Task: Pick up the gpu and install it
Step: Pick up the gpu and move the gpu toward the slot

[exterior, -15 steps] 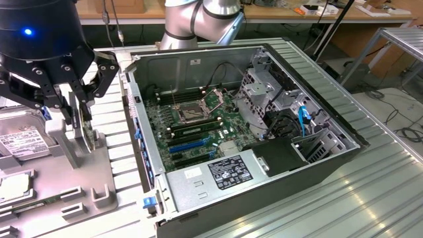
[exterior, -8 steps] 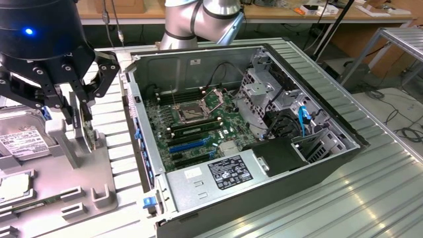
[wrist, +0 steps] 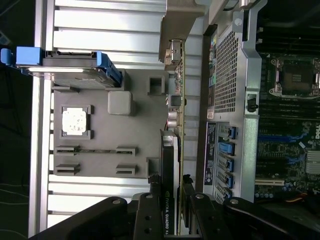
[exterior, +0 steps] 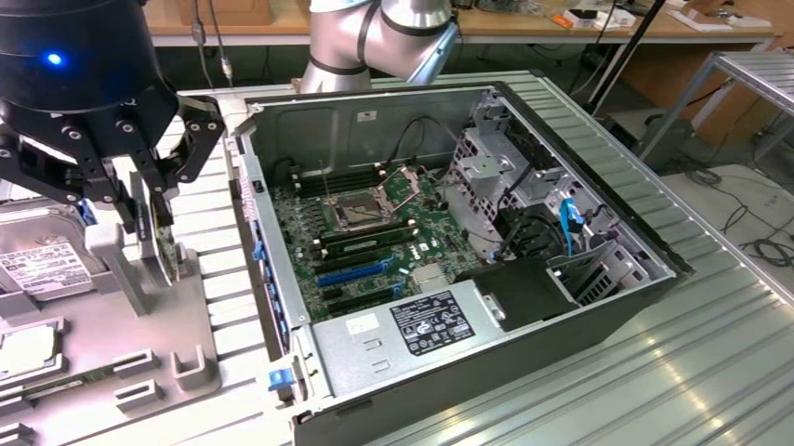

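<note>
Step in hand, by my read: the pick. The gpu (exterior: 171,260) hangs in the pincer above the grey holder tray (exterior: 186,325) at the left of the exterior frame, well apart from the open computer case (exterior: 596,307) in the middle. It looks lifted clear of the tray.

To do it well, keep the pincer (exterior: 147,218) square to the card, with the fingers flat on both faces and not on the fan edge. Don't let it tilt. Don't squeeze harder either: a thin board flexes.

Pincer: mostly closed, straddling the card from above. In the wrist view the pincer (wrist: 171,220) has one finger on each side of the gpu (wrist: 175,140). Both sit tight against it with no gap that I can see, so I'm calling it clenched on the gpu.

The hard drive (exterior: 37,265) sits at the far left edge, untouched. The blue slots (exterior: 353,272) on the motherboard (exterior: 372,232) are unoccupied. Tray and case both rest on the slatted metal counter (exterior: 645,372).
</note>
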You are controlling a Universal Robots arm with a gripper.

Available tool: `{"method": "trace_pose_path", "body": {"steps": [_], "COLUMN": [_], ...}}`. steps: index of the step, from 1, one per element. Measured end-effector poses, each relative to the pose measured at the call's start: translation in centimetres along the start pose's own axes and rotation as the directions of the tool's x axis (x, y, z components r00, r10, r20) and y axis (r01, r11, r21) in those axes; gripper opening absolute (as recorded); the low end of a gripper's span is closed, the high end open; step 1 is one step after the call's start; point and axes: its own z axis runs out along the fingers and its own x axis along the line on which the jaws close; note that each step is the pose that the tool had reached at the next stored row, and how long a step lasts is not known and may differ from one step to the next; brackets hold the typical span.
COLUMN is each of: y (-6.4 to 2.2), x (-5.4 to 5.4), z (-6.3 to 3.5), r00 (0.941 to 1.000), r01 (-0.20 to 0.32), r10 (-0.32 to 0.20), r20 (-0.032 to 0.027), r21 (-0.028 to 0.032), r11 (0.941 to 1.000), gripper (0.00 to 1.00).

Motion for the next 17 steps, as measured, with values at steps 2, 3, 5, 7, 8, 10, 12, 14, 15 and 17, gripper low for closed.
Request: {"method": "trace_pose_path", "body": {"steps": [2,3,5,7,8,10,12,14,15,17], "y": [0.0,-0.01,-0.02,-0.04,-0.04,-0.03,0.0,0.0,0.0,0.0], "x": [-0.1,-0.1,-0.4,-0.7,-0.9,-1.1,-1.2,-1.3,-1.4,-1.4], "z": [0.0,0.01,0.0,0.01,0.01,-0.04,-0.14,-0.27,-0.32,-0.37], "r00": [1.0,1.0,1.0,1.0,1.0,1.0,1.0,1.0,1.0,1.0], "r01": [0.0,0.0,0.0,0.0,0.0,0.0,0.0,0.0,0.0,0.0], "r10": [0.0,0.0,0.0,0.0,0.0,0.0,0.0,0.0,0.0,0.0], "r20": [0.0,0.0001,-0.0001,0.0,0.0,-0.0001,-0.0003,0.0,0.0,0.0002], "r21": [-0.0001,0.0,0.0001,0.0,-0.0001,0.0003,0.0011,0.0011,0.0011,0.0009], "r11": [1.0,1.0,1.0,1.0,1.0,1.0,1.0,1.0,1.0,1.0], "gripper": [0.27,0.27,0.27,0.27,0.27,0.27,0.27,0.27,0.27,0.27]}}
